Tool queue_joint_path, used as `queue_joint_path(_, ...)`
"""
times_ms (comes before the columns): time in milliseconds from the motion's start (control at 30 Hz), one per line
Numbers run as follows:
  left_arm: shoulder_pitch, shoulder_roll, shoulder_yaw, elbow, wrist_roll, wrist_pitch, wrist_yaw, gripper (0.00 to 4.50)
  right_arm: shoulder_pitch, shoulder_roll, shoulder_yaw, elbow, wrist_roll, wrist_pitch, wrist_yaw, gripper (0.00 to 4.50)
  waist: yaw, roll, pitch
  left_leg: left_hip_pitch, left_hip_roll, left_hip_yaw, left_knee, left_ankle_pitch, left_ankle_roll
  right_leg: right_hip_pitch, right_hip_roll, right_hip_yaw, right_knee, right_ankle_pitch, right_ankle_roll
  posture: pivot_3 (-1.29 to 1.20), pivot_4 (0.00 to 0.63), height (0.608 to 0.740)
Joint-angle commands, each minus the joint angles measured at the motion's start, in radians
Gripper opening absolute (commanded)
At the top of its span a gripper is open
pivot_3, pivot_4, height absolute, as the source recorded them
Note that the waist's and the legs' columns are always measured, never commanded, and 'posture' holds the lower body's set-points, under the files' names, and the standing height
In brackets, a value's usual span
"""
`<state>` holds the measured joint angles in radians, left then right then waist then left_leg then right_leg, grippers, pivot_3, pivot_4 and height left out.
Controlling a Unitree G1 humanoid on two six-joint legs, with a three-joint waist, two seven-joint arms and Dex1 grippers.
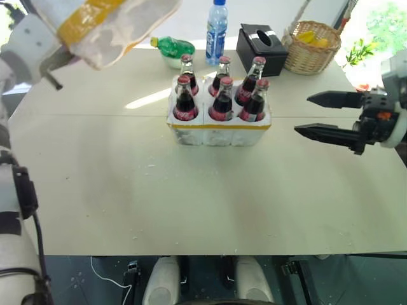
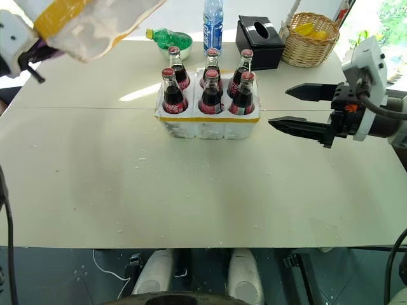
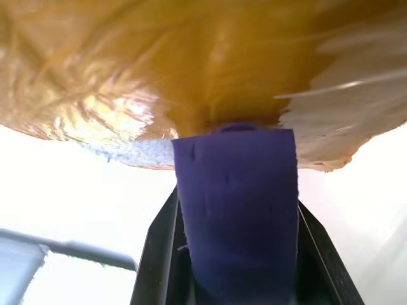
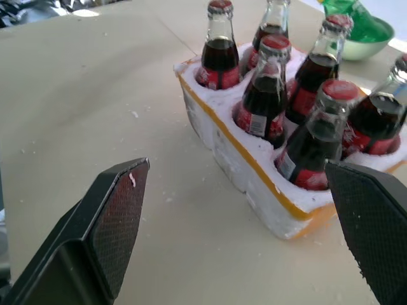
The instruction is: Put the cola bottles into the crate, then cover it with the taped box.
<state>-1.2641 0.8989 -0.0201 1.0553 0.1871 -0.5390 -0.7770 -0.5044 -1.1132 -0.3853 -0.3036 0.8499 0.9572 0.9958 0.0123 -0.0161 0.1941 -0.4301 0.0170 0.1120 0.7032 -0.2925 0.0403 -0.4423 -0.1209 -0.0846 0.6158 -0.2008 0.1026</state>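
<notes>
White styrofoam fills the upper left of the scene: the taped box, banded in yellow tape, hangs in the air above the far left part of the counter, tilted, with the left gripper clamped shut on a purple tab at its edge. From the wrist you see the purple tab on the yellow-taped foam, gripped between the black fingers. The box sits well up and to the left of the crate, not over it. That crate, a low white foam tray with a yellow band round its side, stands near the middle of the counter toward the far edge, and all six cola bottles stand upright in its wells, red caps up. The right gripper hovers to the right of the crate, near it but apart, its fingers spread wide, holding nothing and pointing toward the crate. Behind the crate stand a green bottle, a water bottle, a black tissue box and a wicker basket.
</notes>
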Motion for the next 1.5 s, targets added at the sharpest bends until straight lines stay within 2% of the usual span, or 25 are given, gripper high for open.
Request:
queue_joint_path(33, -0.039, -0.022, -0.033, -0.117, 0.053, -0.142, 0.096, 0.73, 0.005, -0.011, -0.061, -0.021, 0.025, 0.006, -0.022, 4.50, -0.001, 0.000, 0.000, 0.000, 0.000, 0.000, 0.000, 0.000, 0.000, 0.000, 0.000, 0.000, 0.000, 0.000, 0.000, 0.00, 0.150, 0.740)
queue_joint_path(200, -0.070, -0.079, -0.133, -0.116, 0.196, -0.258, 0.232, 0.73, 0.026, -0.009, -0.066, -0.042, 0.022, -0.003, -0.048, 4.50, -0.001, 0.000, 0.000, 0.001, -0.001, 0.002, 0.000, 0.000, 0.000, 0.000, 0.001, 0.000, 0.000, 0.000, 0.000, 0.00, 0.150, 0.740)
queue_joint_path(433, -0.070, -0.073, -0.311, -0.106, 0.506, -0.390, 0.522, 0.73, 0.038, 0.002, -0.090, -0.064, 0.056, 0.013, -0.091, 4.50, 0.000, 0.000, 0.000, 0.001, 0.000, 0.001, 0.000, 0.000, 0.000, 0.000, 0.001, 0.001, -0.001, 0.000, 0.000, 0.00, 0.150, 0.740)
queue_joint_path(567, -0.079, -0.061, -0.430, -0.113, 0.718, -0.342, 0.716, 0.73, 0.044, 0.008, -0.098, -0.067, 0.069, 0.016, -0.116, 4.50, 0.003, 0.000, 0.000, 0.001, 0.000, 0.000, 0.000, 0.000, 0.001, 0.001, 0.001, 0.001, -0.001, 0.000, 0.000, 0.00, 0.150, 0.740)
queue_joint_path(633, -0.079, -0.071, -0.450, -0.103, 0.745, -0.324, 0.760, 0.73, 0.043, 0.014, -0.102, -0.071, 0.083, 0.017, -0.128, 4.50, 0.002, 0.000, 0.000, 0.001, 0.000, 0.000, 0.000, 0.000, 0.001, 0.001, 0.001, 0.001, -0.001, 0.000, 0.000, 0.00, 0.150, 0.740)
queue_joint_path(733, -0.083, -0.093, -0.461, -0.082, 0.746, -0.298, 0.792, 1.84, 0.038, 0.019, -0.103, -0.067, 0.097, 0.015, -0.147, 4.50, 0.001, 0.000, 0.000, 0.001, 0.000, 0.000, 0.000, 0.000, 0.001, 0.001, 0.001, 0.001, -0.001, 0.000, 0.000, 0.00, 0.150, 0.740)
queue_joint_path(900, -0.068, -0.096, -0.477, -0.089, 0.734, -0.338, 0.800, 4.44, 0.025, 0.028, -0.098, -0.054, 0.112, 0.011, -0.172, 4.50, 0.000, 0.000, 0.000, 0.001, 0.000, 0.000, 0.000, 0.000, 0.001, 0.000, 0.001, 0.001, 0.000, 0.000, 0.000, 0.00, 0.150, 0.740)
queue_joint_path(933, -0.059, -0.090, -0.477, -0.095, 0.733, -0.344, 0.796, 4.48, 0.028, 0.029, -0.098, -0.054, 0.113, 0.010, -0.174, 4.50, 0.000, 0.000, 0.000, 0.001, 0.000, 0.000, 0.000, 0.000, 0.001, 0.001, 0.001, 0.001, 0.000, 0.000, 0.000, 0.00, 0.150, 0.740)
queue_joint_path(1100, 0.025, -0.021, -0.439, -0.141, 0.654, -0.403, 0.715, 4.48, 0.053, 0.030, -0.094, -0.048, 0.100, -0.004, -0.170, 4.50, -0.001, 0.000, 0.000, 0.001, 0.001, 0.000, 0.000, 0.000, 0.001, 0.000, 0.001, 0.001, 0.000, 0.000, 0.000, 0.00, 0.150, 0.740)
queue_joint_path(1267, 0.179, 0.091, -0.346, -0.296, 0.447, -0.468, 0.588, 4.48, 0.082, 0.027, -0.088, -0.011, 0.059, -0.029, -0.158, 4.50, -0.002, 0.000, 0.000, 0.001, 0.001, 0.001, 0.000, 0.000, 0.001, 0.000, 0.001, 0.001, 0.000, 0.000, 0.000, 0.00, 0.150, 0.740)
queue_joint_path(1333, 0.255, 0.143, -0.300, -0.373, 0.315, -0.476, 0.512, 4.48, 0.087, 0.024, -0.073, 0.013, 0.039, -0.043, -0.147, 4.50, -0.002, 0.000, 0.000, 0.001, 0.002, 0.001, 0.000, 0.000, 0.001, 0.000, 0.001, 0.001, 0.000, 0.000, 0.000, 0.00, 0.150, 0.740)
queue_joint_path(1400, 0.348, 0.179, -0.261, -0.462, 0.086, -0.383, 0.344, 4.48, 0.086, 0.013, -0.051, 0.039, 0.018, -0.056, -0.122, 4.50, -0.001, 0.000, 0.000, 0.001, 0.002, 0.001, 0.000, 0.000, 0.001, 0.000, 0.000, 0.001, 0.000, 0.000, 0.000, 0.00, 0.150, 0.740)
queue_joint_path(1467, 0.449, 0.188, -0.190, -0.576, -0.214, -0.119, 0.120, 4.48, 0.065, -0.003, -0.019, 0.073, -0.005, -0.074, -0.083, 4.50, -0.001, 0.001, -0.001, 0.002, 0.002, 0.001, 0.001, 0.000, 0.001, 0.001, 0.000, 0.001, 0.000, 0.000, 0.000, 0.00, 0.150, 0.740)
queue_joint_path(1500, 0.490, 0.192, -0.144, -0.651, -0.384, 0.104, 0.007, 4.48, 0.047, -0.011, 0.000, 0.096, -0.015, -0.082, -0.062, 4.50, -0.002, 0.001, -0.001, 0.002, 0.001, 0.000, 0.002, 0.000, 0.001, 0.001, 0.000, 0.001, 0.000, 0.000, 0.000, 0.00, 0.150, 0.740)
